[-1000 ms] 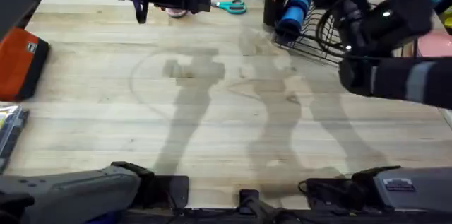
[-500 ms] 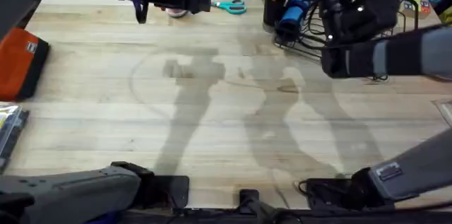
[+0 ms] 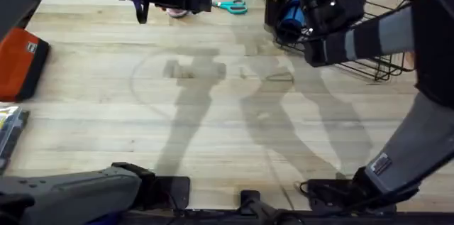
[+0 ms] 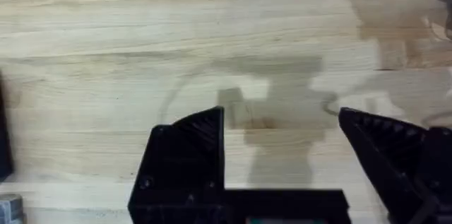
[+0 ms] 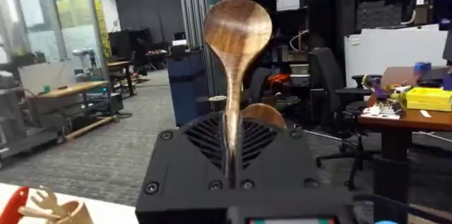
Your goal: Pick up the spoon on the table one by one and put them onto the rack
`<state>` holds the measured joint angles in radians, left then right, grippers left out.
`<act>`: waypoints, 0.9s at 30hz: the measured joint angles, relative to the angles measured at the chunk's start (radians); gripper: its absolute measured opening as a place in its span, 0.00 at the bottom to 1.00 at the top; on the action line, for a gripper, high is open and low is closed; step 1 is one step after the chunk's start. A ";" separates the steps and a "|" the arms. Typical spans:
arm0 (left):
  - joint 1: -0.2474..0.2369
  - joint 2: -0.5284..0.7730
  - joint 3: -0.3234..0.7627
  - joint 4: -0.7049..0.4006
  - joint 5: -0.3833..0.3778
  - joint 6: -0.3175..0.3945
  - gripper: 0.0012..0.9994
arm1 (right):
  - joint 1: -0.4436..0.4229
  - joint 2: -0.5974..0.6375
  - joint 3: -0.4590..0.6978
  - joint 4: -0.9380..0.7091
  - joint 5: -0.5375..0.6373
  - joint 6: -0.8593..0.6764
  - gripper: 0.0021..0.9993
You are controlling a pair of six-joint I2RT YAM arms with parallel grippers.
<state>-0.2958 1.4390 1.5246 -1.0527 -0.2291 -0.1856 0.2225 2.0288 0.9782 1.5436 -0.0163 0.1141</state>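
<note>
Now the right gripper (image 5: 229, 171) is clamped on 1 spoon (image 5: 236, 30), carried above the rack (image 3: 383, 69); next it must lower it into the cup. The left gripper (image 4: 282, 153) hangs open over the table (image 4: 106, 75).

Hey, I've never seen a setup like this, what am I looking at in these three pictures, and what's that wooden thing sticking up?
Two robot arms work at a wooden table. One picture looks down from above; the other two come from cameras on each arm's wrist. The wooden thing is a cooking spoon, held upright, bowl up, in the right gripper, which from above sits by the black wire rack at the table's far right. The left gripper hangs open over bare wood. Teal-handled scissors lie at the far edge, an orange case at the left.
</note>
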 joint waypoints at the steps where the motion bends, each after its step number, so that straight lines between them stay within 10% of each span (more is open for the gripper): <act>1: 0.000 0.000 0.000 0.000 0.000 0.000 0.99 | 0.002 0.012 0.011 0.000 0.000 -0.004 0.03; 27: 0.000 0.000 0.000 0.000 0.000 0.000 0.99 | 0.004 0.176 0.134 -0.049 0.000 -0.033 0.03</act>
<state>-0.2958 1.4387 1.5246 -1.0527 -0.2291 -0.1856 0.2263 2.2046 1.1117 1.4948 -0.0166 0.0807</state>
